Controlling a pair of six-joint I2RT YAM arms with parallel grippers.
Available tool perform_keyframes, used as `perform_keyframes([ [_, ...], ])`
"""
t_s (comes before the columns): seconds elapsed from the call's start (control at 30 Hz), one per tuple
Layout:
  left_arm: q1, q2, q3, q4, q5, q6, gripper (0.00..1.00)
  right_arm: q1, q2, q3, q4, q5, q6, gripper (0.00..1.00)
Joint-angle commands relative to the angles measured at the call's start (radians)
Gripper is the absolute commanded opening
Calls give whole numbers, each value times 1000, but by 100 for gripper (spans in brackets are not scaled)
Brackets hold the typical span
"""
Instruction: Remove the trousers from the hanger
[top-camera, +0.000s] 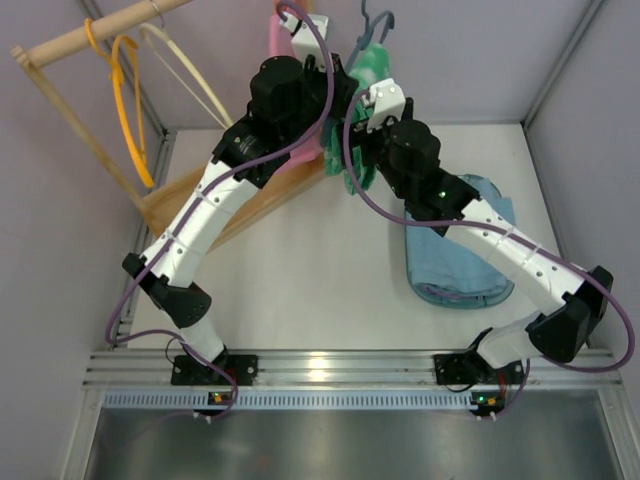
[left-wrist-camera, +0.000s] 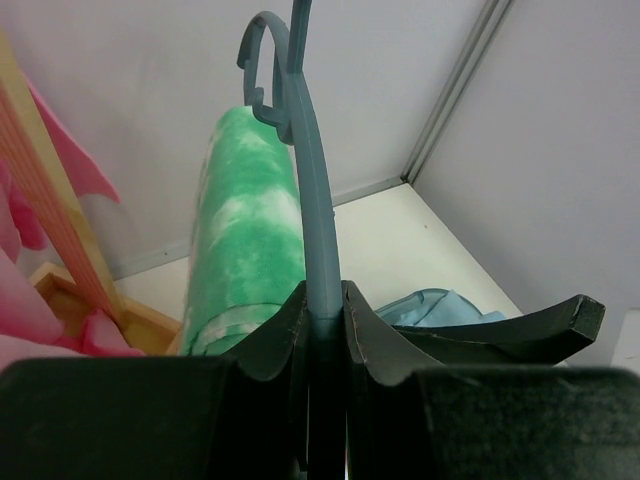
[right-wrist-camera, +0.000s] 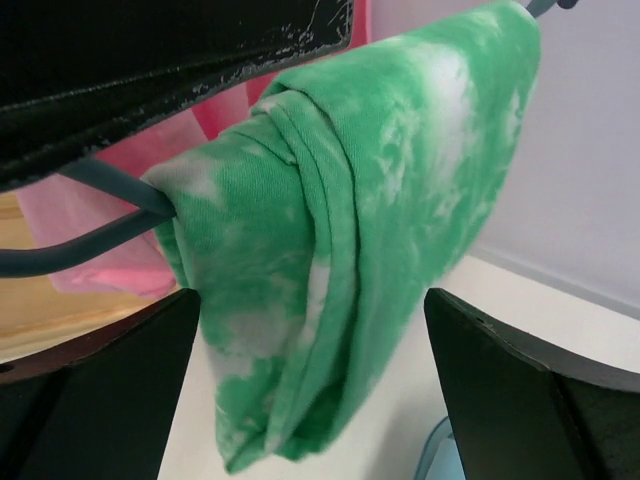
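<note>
Your trousers (right-wrist-camera: 380, 200) hang folded over the hanger (left-wrist-camera: 315, 180), above the middle of the table's far edge. Your left gripper (left-wrist-camera: 325, 300) is clamped tight on the hanger's thin arm, and the trousers hang just beside it. Your right gripper (right-wrist-camera: 310, 300) stands wide, one finger close on each side of the hanging cloth; whether either finger touches it, you cannot tell. A pink cloth (right-wrist-camera: 110, 275) hangs just to the left of the trousers. A light-blue cloth (top-camera: 440, 265) lies toward the table's right edge.
</note>
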Motion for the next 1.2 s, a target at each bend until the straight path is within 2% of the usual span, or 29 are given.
perform_keyframes([
  [0.0, -8, -65, 57, 252, -21, 40, 0, 14, -14, 10, 79, -14, 35, 97],
  [0.13, -8, -71, 49, 258, -28, 50, 0, 14, -28, 19, 50, -5, 52, 97],
  [0.3, -8, -76, 51, 277, -1, 25, 0, 15, -19, -50, 79, 57, 9, 97],
  [0.4, -8, -80, 58, 278, 14, 28, 0, 14, -2, -73, 90, 120, -34, 92],
  [0.47, -8, -83, 60, 278, 7, 36, 0, 14, -5, -73, 90, 130, -44, 77],
  [0.53, -6, -85, 54, 277, 2, 40, 0, 0, -8, -71, 90, 77, -47, 67],
  [0.7, -6, -102, 44, 278, 18, 19, 0, -12, 16, -67, 90, 32, -69, 70],
  [0.73, -6, -111, 41, 277, 19, 14, 0, -12, 36, -64, 127, 37, -67, 79],
  [0.83, -6, -125, 32, 278, 5, 4, 0, -14, 73, -50, 159, 35, -66, 89],
  [0.9, -6, -133, 28, 274, -18, 5, 0, -14, 93, -27, 165, 40, -70, 88],
  [1.03, -6, -143, 21, 271, -16, 7, 0, -14, 133, 1, 181, 99, -148, 74],
  [1.17, -5, -154, 5, 271, -33, 30, 0, -14, 116, 7, 165, 135, -218, 69],
])
